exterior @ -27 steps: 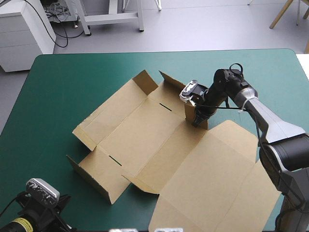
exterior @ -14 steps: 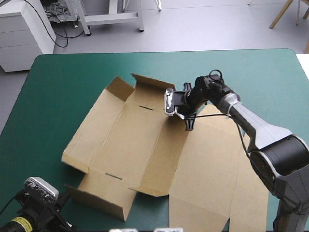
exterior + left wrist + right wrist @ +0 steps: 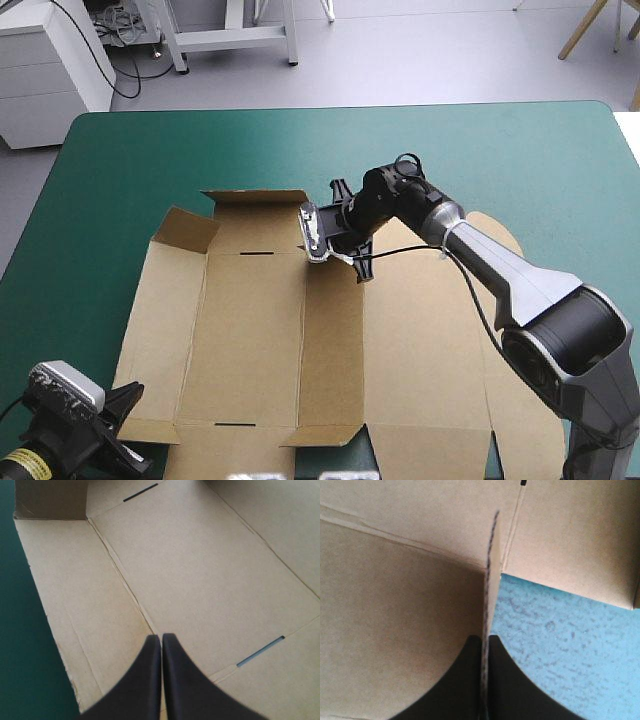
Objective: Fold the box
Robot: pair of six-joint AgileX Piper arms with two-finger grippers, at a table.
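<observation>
The brown box [image 3: 250,330] lies as an open flat sheet across the near half of the table. Short flaps [image 3: 180,228] stand up along its far edge. My right gripper [image 3: 350,255] is at that far edge, shut on an upright flap. In the right wrist view the flap's thin edge [image 3: 485,600] runs between the black fingers. My left gripper [image 3: 125,450] hovers at the box's near left corner. It is shut, and its pointed tip [image 3: 161,639] hangs over a crease of the board [image 3: 200,580] with nothing held.
The teal-green cover [image 3: 130,160] shows beyond the box at the far side, the left and the right. The sheet's near edge runs out of the high view. The right arm stretches over the box's right panels [image 3: 420,340].
The right gripper has pulled the flap to the left and turned the whole sheet, which now lies square to the table's edges. The left gripper shifted slightly.
</observation>
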